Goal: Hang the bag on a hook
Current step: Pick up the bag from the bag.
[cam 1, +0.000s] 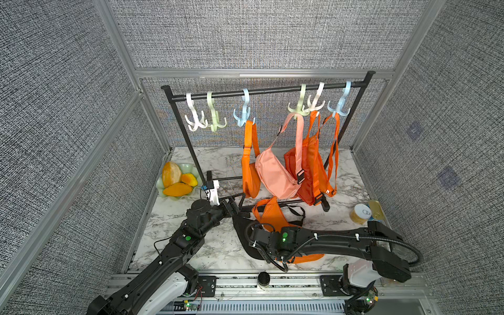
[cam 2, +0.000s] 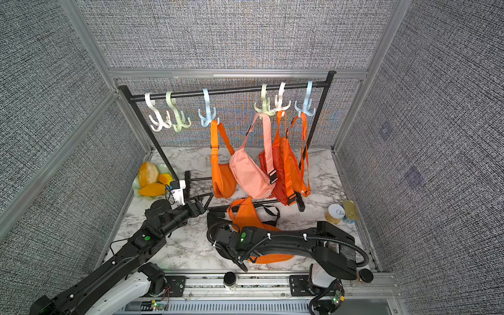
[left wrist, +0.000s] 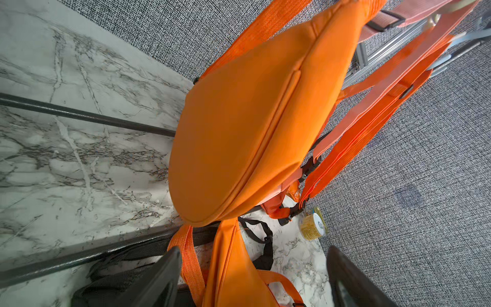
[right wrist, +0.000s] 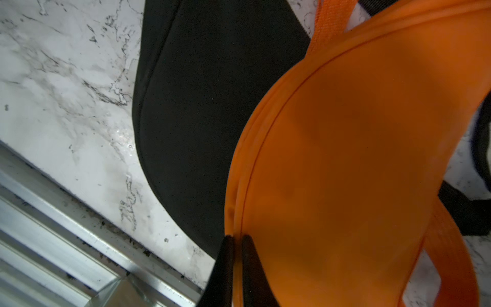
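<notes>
Orange bag (right wrist: 345, 146) seam pinched in the right gripper (right wrist: 237, 238), visible only from its wrist camera; left gripper (left wrist: 254, 249) spread wide near the strap (left wrist: 190, 265).

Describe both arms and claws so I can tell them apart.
Both are black jointed links, each with a green light and a white shell near the base. The left arm has a thin loose black wire and a white camera block at its wrist. The right arm carries a ribbed black hose fastened with white ties. Left claw and right claw have dark, tapering fingers.
</notes>
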`<action>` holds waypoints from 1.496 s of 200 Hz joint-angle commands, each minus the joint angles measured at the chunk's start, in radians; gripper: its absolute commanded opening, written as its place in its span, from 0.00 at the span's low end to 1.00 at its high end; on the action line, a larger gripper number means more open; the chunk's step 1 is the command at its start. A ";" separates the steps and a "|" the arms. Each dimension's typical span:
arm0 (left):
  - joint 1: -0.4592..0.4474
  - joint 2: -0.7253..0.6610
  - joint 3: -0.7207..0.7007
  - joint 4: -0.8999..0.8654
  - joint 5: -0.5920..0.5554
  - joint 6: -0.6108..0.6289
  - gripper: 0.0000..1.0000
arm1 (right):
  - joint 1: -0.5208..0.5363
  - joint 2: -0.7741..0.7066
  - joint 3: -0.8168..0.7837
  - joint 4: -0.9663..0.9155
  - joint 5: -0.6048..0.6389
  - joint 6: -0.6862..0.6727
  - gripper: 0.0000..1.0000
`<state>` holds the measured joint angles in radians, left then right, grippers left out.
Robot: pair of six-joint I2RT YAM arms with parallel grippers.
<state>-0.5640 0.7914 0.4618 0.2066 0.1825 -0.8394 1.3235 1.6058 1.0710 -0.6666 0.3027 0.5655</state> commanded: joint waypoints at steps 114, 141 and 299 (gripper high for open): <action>-0.003 0.041 0.118 0.000 0.234 -0.006 0.96 | -0.004 -0.574 -0.043 -0.035 0.411 -0.065 0.00; -0.042 0.043 0.134 0.045 0.254 -0.035 0.97 | -0.028 -0.713 -0.042 0.040 0.425 -0.159 0.00; -0.324 0.409 0.300 0.391 0.269 -0.119 0.85 | 0.022 -0.675 -0.050 0.224 0.420 -0.324 0.00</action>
<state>-0.8837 1.1915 0.7525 0.5514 0.4450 -0.9615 1.3315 0.9154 1.0195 -0.4881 0.7017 0.2611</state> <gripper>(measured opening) 0.891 0.048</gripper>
